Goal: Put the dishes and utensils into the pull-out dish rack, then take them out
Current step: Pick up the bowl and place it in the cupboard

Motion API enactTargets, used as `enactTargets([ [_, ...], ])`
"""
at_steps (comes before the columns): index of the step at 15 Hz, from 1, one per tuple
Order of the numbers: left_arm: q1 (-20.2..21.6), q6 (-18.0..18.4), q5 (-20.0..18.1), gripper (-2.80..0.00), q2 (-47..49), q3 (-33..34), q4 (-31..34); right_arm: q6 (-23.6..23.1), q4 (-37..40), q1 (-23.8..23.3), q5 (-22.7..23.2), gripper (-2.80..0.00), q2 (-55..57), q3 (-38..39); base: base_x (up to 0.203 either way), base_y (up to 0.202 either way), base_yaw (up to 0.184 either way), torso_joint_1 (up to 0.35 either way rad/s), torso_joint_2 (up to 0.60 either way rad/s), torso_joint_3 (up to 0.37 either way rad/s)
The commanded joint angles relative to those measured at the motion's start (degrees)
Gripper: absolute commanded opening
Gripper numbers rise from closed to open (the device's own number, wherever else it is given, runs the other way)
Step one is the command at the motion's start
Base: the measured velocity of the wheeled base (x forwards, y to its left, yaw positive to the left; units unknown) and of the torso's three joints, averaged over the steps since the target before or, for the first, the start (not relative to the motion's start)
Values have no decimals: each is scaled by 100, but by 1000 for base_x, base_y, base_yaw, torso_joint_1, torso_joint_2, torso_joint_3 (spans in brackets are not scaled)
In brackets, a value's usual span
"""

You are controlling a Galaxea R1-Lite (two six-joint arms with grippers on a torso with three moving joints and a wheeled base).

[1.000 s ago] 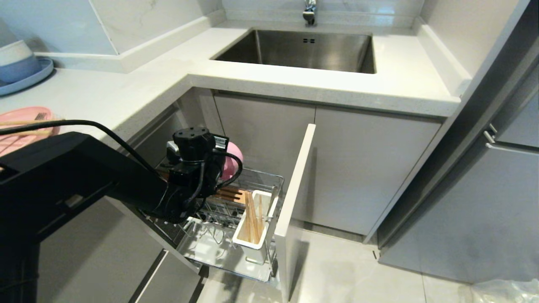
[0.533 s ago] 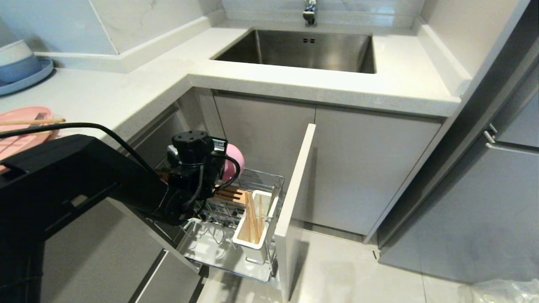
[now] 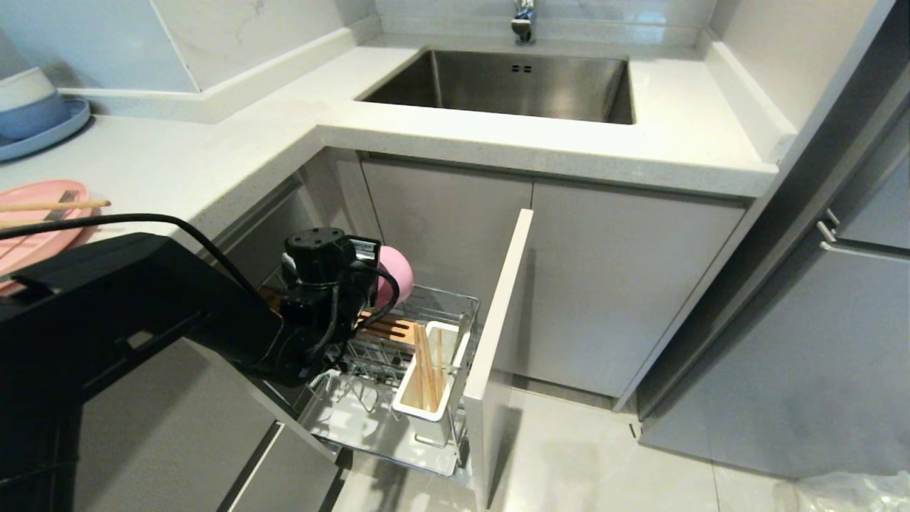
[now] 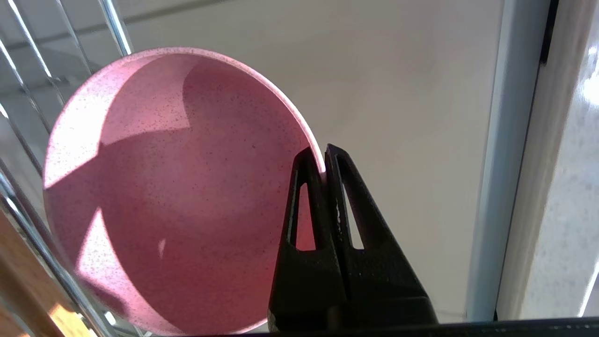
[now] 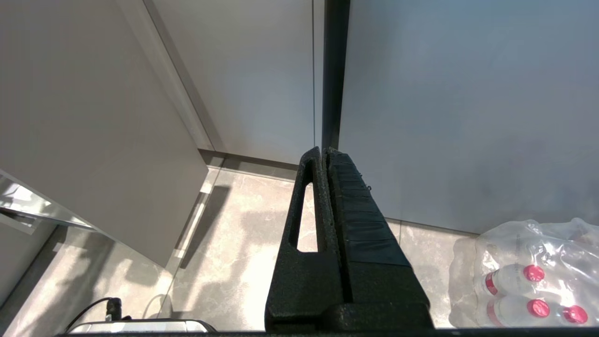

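The pink bowl (image 3: 399,273) hangs tilted on its side over the back of the pull-out dish rack (image 3: 458,307). My left gripper (image 4: 322,159) is shut on the bowl's (image 4: 178,196) rim, one finger inside and one outside. In the head view my wrist hides the fingers. Light-wood chopsticks (image 3: 427,370) stand in the white utensil holder (image 3: 425,411) at the rack's front. The pink plate (image 3: 32,231) lies on the counter at far left with another chopstick (image 3: 60,206) across it. My right gripper (image 5: 324,152) is shut and empty, parked above the floor.
The rack's grey door front (image 3: 498,334) stands open to the right of the basket. A slotted wooden bar (image 3: 387,328) and white drip tray (image 3: 352,427) lie inside. A blue plate with stacked bowls (image 3: 32,114) sits far left; the sink (image 3: 512,82) is behind. Wrapped bottles (image 5: 529,276) lie on the floor.
My left wrist has sunk a little toward the rack, carrying the pink bowl down with it. The right arm has not moved.
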Motion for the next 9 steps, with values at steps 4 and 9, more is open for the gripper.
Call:
enactTargets([
  [4, 27, -53, -88, -280, 78, 120, -392, 1, -1, 1, 0, -280, 0, 9, 0, 0, 0, 0, 0, 0],
  [9, 133, -167, -255, -280, 175, 111, -436, 1, -1, 1, 0, -280, 0, 9, 0, 0, 0, 0, 0, 0],
])
